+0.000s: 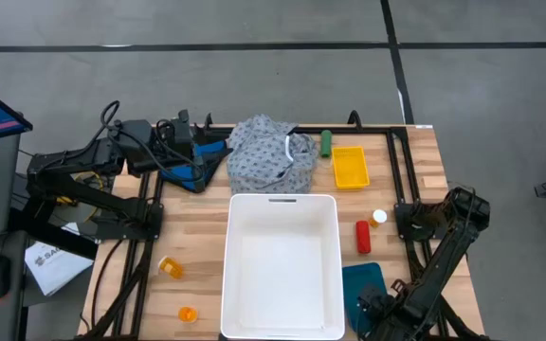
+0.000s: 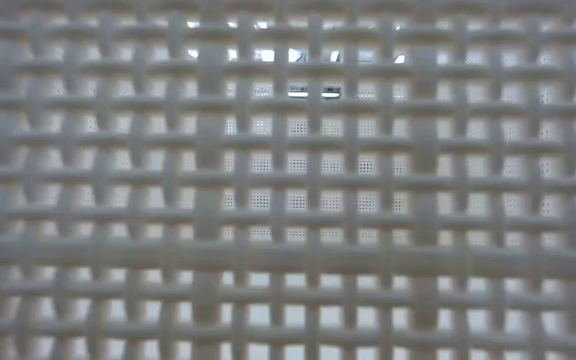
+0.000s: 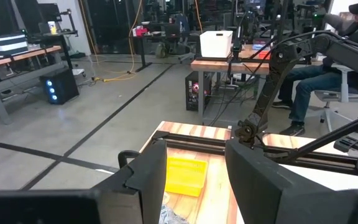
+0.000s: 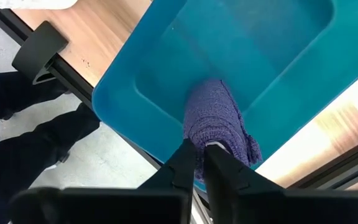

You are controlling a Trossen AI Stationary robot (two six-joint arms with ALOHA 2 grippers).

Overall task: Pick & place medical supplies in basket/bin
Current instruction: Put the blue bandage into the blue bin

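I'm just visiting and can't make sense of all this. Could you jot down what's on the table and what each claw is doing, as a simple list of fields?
Centre: white bin, nothing seen inside
Behind bin: grey-white dotted garment, green cylinder, yellow tray
Right of bin: red cylinder, small white-capped bottle, teal tray
Left of bin: two orange pill bottles
Right claw: at the teal tray, fingers nearly together on a purple roll
Left claw: raised at the table's far left, fingers apart, holding nothing
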